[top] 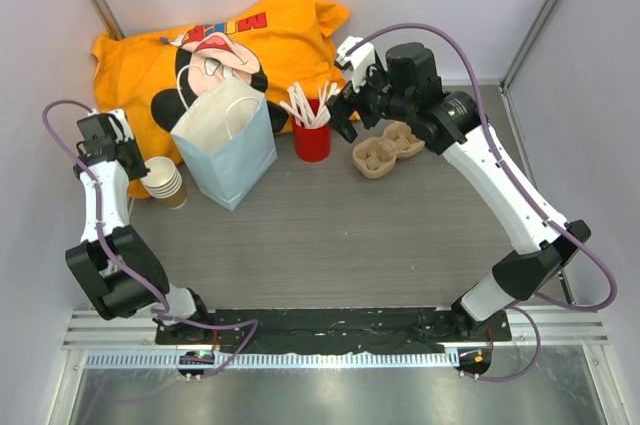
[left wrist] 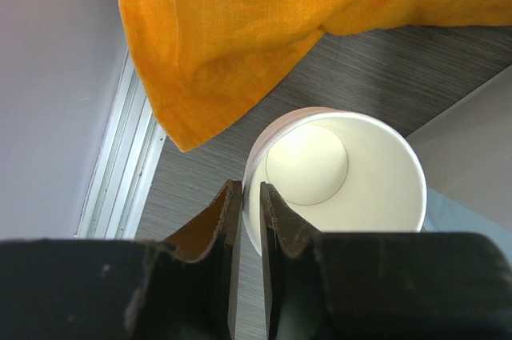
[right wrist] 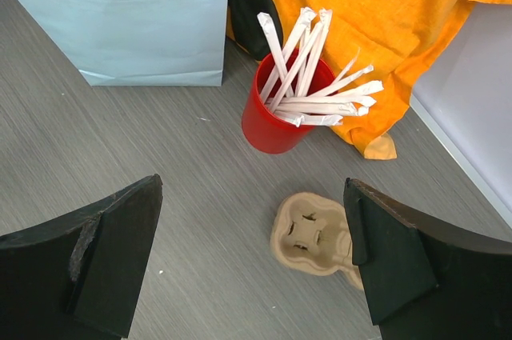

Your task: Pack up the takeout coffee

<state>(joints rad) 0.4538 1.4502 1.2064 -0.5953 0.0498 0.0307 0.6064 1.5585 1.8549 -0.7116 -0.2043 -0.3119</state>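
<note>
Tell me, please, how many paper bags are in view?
1: the pale blue paper bag stands open between the stack of brown paper cups and the red cup. None seems hidden.

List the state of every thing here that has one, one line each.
left gripper: shut on the top cup's rim.
cup stack: upright, nested, lidless, top cup empty.
right gripper: open, holding nothing.
paper bag: upright, mouth open.
red cup: upright, holding wrapped sticks.
cup carrier: lying flat, empty.
orange shirt: crumpled behind the bag.
</note>
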